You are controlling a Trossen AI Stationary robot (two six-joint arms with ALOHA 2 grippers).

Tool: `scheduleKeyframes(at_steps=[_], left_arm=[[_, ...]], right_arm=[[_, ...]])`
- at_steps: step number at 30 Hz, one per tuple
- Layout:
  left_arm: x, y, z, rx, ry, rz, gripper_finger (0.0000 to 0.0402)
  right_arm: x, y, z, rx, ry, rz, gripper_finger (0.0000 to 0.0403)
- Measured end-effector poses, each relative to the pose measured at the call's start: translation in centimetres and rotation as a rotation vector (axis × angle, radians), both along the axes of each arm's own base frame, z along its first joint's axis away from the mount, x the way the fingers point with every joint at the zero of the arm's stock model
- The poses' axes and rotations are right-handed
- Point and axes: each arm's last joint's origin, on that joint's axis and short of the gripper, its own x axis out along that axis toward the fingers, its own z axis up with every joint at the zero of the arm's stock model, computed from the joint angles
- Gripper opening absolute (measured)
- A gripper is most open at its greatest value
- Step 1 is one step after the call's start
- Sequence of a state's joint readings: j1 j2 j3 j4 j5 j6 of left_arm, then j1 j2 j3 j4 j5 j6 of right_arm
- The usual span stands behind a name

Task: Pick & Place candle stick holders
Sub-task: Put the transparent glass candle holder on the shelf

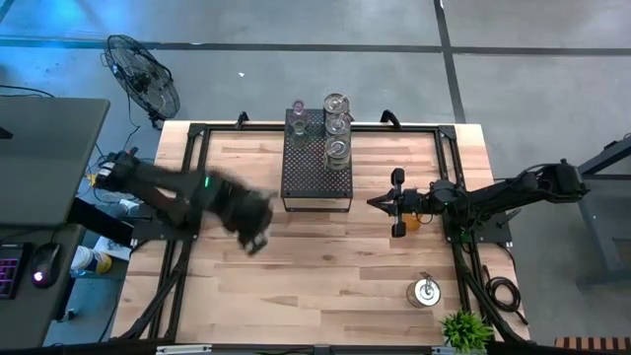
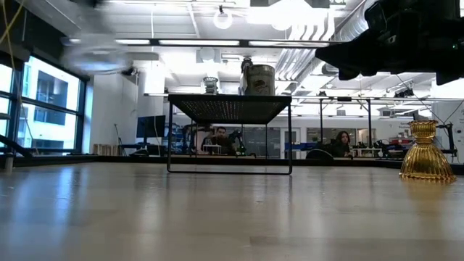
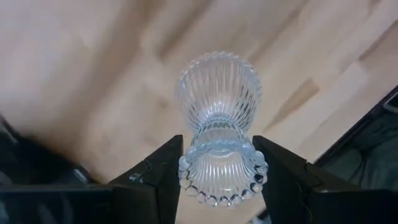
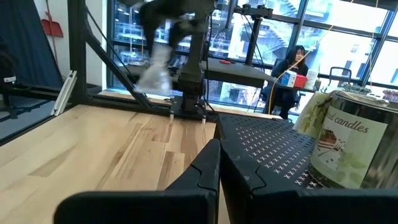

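Ribbed clear glass candle stick holder with a beaded rim sits pinched between the dark fingers of my left gripper, lifted above the light wooden table just left of the black perforated box. My right gripper, fingers pressed together, waits beside that box's right edge, near the amber-gold bell-shaped holder.
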State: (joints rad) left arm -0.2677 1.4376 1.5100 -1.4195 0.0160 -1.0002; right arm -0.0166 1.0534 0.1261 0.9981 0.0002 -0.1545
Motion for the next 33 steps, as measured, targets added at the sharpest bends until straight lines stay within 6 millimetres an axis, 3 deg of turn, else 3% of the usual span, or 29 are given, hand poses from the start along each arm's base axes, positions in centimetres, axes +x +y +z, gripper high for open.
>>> scheduleKeyframes(at_steps=[7,12,19,27,33], left_arm=[[2.2,10.3,3.9,0.125,-0.046,-0.145,0.0167],[4.7,15.0,3.9,0.155,-0.034,-0.231,0.0167],[7.8,17.3,3.3,0.177,-0.036,-0.305,0.0167],[9.6,18.5,1.9,0.248,0.017,-0.285,0.0167],[10.1,18.8,2.0,0.313,-0.014,-0.266,0.0167]], right_arm=[[0.0,-0.1,0.0,0.001,0.001,-0.016,0.0002],[0.0,-0.1,0.0,0.0,0.0,-0.016,0.0001],[0.0,-0.1,0.0,-0.001,0.006,-0.016,0.0001],[0.0,-0.1,-0.2,-0.006,0.021,-0.016,0.0002],[0.0,-0.1,-0.2,-0.009,0.022,-0.016,0.0001]])
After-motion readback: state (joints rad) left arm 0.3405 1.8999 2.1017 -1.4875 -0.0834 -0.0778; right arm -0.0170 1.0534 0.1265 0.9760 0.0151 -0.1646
